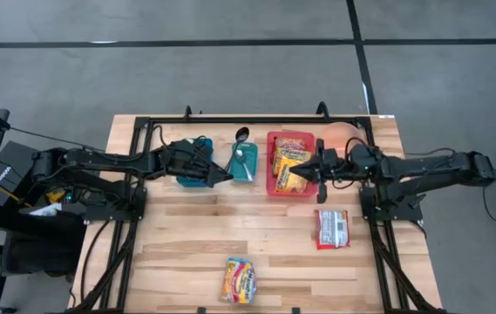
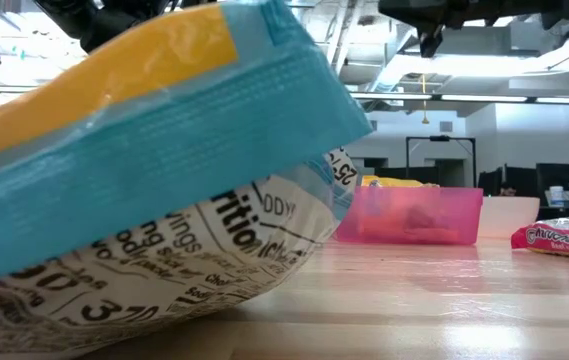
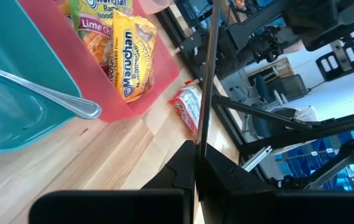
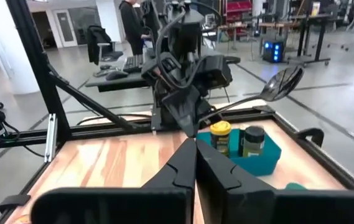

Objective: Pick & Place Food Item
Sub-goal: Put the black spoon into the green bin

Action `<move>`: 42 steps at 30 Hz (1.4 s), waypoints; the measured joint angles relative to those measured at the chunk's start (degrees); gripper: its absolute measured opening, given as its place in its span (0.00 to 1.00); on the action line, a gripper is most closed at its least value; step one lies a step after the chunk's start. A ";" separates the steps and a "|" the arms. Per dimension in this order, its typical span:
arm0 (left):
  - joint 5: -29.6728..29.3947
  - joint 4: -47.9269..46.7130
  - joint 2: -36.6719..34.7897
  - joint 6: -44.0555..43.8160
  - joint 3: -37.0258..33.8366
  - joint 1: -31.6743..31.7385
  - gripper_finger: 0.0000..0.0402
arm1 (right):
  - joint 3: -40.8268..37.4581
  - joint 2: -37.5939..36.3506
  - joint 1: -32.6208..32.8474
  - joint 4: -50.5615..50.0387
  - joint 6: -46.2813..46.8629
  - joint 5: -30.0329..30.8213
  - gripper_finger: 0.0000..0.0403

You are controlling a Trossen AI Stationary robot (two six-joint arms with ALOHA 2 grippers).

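The right end effector (image 1: pixel 304 170) is clenched on nothing, poised over the pink bin (image 1: pixel 274 183) near the table's (image 1: pixel 186 235) far edge, where ramen packets (image 1: pixel 289 164) lie. The left end effector (image 1: pixel 227 177) is clenched too, beside the teal tray (image 1: pixel 246 170) that holds a spoon (image 1: pixel 240 153). A red packet (image 1: pixel 331 228) lies toward the right edge, and another ramen packet (image 1: pixel 241 281) rests by the near edge.
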 joint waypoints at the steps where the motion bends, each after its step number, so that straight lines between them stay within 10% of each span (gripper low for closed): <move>1: 0.00 0.03 0.00 0.00 0.00 0.00 0.00 | -0.59 -0.66 0.00 0.21 -0.34 -0.04 0.00; 15: -0.15 1.59 0.00 1.07 0.00 0.00 0.00 | -20.92 -8.82 -0.29 17.51 0.53 -0.06 0.00; 42: -0.13 1.69 0.00 0.46 0.00 0.00 0.00 | -21.58 -4.71 -0.48 16.32 1.48 0.03 0.00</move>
